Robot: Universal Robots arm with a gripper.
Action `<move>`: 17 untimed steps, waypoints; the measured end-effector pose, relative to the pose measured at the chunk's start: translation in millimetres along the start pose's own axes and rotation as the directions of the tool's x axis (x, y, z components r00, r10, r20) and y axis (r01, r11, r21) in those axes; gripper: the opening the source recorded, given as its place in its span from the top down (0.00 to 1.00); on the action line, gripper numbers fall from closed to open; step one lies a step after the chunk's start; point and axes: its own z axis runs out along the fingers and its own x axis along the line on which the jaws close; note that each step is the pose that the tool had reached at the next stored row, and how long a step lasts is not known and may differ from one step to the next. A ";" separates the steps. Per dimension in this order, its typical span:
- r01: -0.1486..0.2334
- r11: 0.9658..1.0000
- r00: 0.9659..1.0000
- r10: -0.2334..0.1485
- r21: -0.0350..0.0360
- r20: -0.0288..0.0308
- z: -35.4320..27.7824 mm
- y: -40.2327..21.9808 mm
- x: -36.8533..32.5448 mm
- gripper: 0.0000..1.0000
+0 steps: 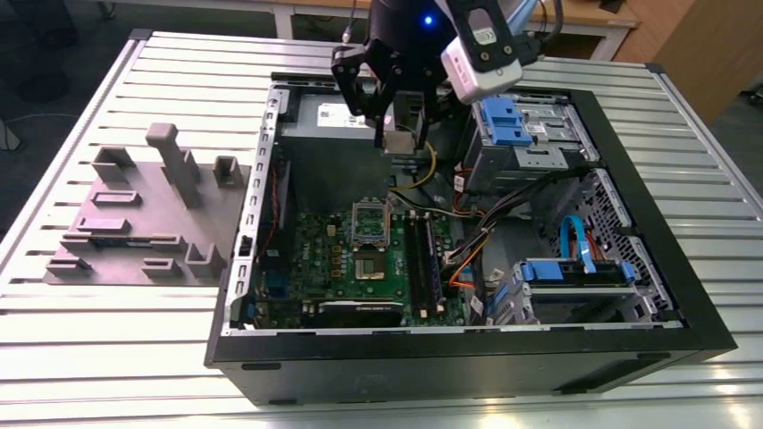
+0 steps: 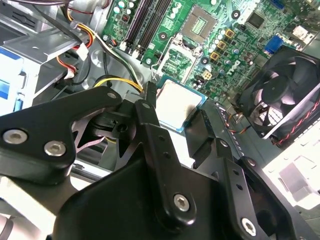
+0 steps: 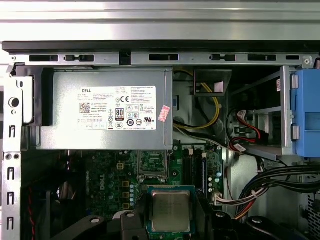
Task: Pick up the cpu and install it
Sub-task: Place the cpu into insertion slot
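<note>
- The black metal gripper [image 1: 402, 134] has its two fingers shut on the small flat square cpu with the silvery top and blue-green rim [image 3: 171, 210]. One finger is on each side edge. I think it pinches the edges so the flat underside stays free.
- The cpu hangs flat, shiny side up, in the air above the big green circuit board [image 1: 357, 268]. It does not touch the board. I think it is kept level so it can go down straight.
- The dark square socket with the silver frame [image 1: 370, 223] sits on the green board and looks open. The cpu is up over the board's edge, a little off from the socket.
- The grey metal power box [image 3: 105, 110] sits just past the green board's edge.
- The black computer case [image 1: 477, 357] lies around the green board with its open side up, so the arm can reach in.
</note>
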 end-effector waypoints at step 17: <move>0.000 1.000 1.000 0.000 0.000 0.000 6.2 -0.2 0.0 0.53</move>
